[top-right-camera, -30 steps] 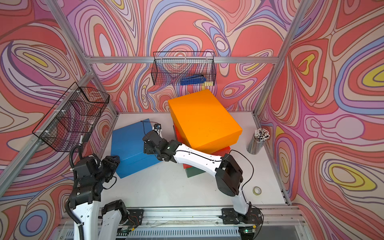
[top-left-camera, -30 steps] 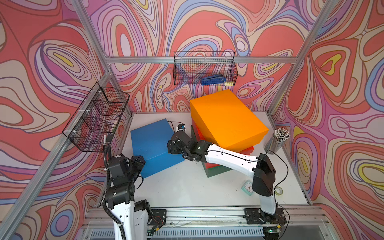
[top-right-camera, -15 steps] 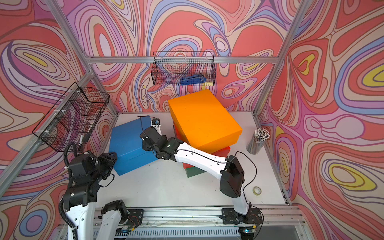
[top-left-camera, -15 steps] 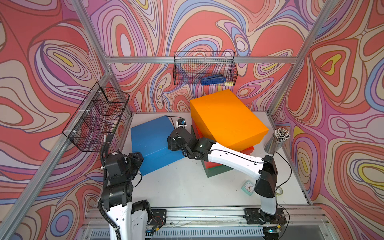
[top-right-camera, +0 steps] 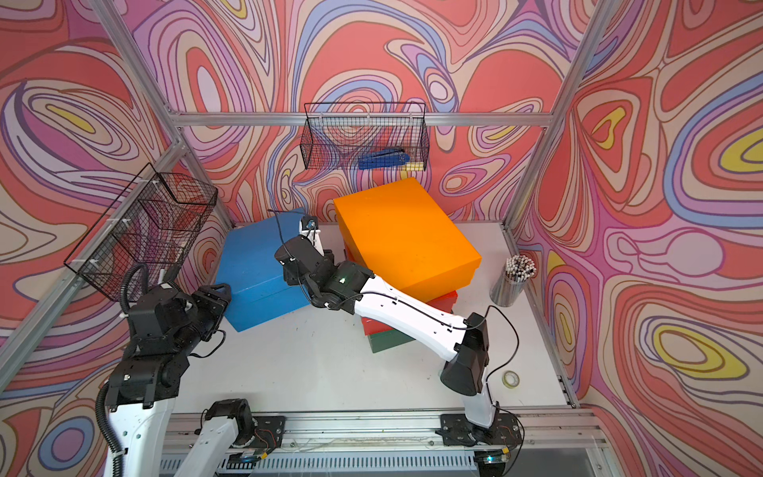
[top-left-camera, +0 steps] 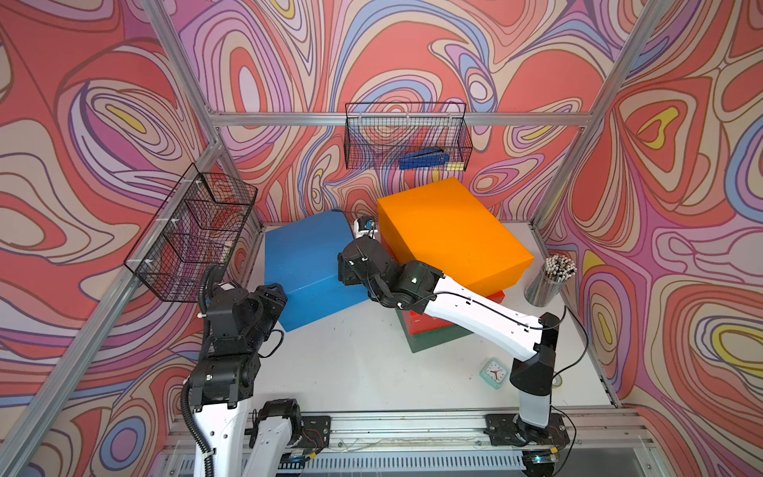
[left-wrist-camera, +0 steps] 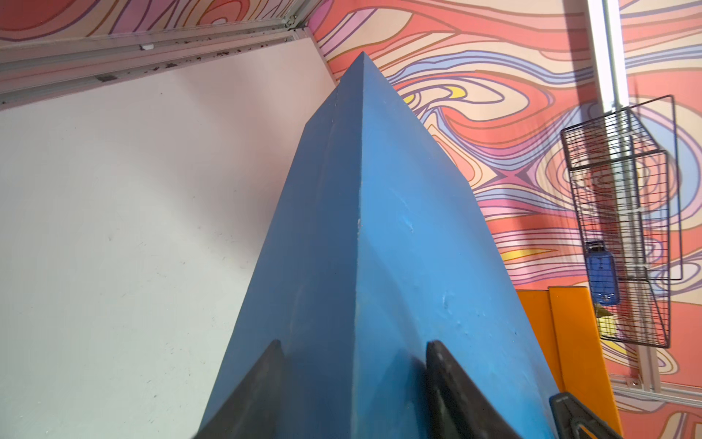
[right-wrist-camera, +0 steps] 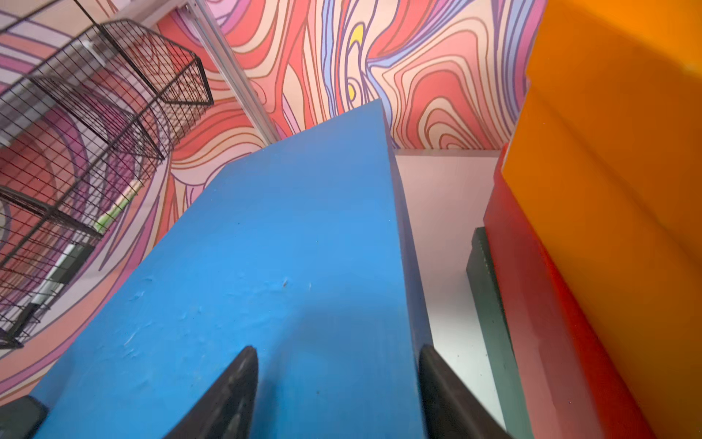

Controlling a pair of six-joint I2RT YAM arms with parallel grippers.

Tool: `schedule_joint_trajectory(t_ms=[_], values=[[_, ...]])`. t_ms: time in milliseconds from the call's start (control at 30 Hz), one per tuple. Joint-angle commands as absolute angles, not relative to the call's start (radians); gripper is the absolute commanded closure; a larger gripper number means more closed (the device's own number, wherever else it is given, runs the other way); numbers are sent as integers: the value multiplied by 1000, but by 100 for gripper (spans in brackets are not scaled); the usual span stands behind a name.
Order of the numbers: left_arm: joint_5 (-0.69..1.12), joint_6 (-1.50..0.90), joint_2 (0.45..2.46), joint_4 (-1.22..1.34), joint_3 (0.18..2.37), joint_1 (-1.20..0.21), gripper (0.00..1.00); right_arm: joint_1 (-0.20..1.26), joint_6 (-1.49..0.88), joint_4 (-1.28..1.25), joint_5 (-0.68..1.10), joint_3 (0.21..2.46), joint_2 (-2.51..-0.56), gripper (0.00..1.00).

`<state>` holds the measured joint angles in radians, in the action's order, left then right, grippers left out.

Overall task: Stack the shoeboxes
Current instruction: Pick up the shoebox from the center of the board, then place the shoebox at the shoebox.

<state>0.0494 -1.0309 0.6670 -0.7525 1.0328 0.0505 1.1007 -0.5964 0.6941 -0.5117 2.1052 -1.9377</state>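
The blue shoebox (top-left-camera: 305,256) (top-right-camera: 252,264) hangs tilted at the back left, held at two places. My left gripper (top-left-camera: 277,296) (left-wrist-camera: 355,361) is shut on its near left corner, one finger on each face of the corner edge. My right gripper (top-left-camera: 342,270) (right-wrist-camera: 336,365) is shut on its right edge, one finger on the top face (right-wrist-camera: 266,266) and one down the side. To the right stands a stack: the orange shoebox (top-left-camera: 450,235) (right-wrist-camera: 607,190) skewed on the red one (top-left-camera: 425,325) (right-wrist-camera: 532,285), on the dark green one (top-left-camera: 433,342) (right-wrist-camera: 490,304).
A mint clock (top-left-camera: 493,371) lies near the right arm's base and a tape roll (top-right-camera: 510,378) beside it. A metal cup of pencils (top-left-camera: 549,281) stands at the right wall. Wire baskets hang on the back wall (top-left-camera: 406,140) and left wall (top-left-camera: 194,239).
The blue shoebox has risen and shifted toward the back wall with both grippers on it. The left arm has risen with the box. Both pairs of jaws have narrowed a little.
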Motion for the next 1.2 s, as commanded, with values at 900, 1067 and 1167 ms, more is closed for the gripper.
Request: schedule_joint_trajectory(t_ms=[900,1067,1167], values=[[10,-912,873,-561,1457,-624,66,1417,-452,712,-196,2302,-1998,100],[-32,-885,934,-545,1522,-724,67,1429,-448,717,-228,2291,-1967,100],[-99,-845,988,-542,1580,-815,67,1428,-451,720,-253,2272,-1936,100]])
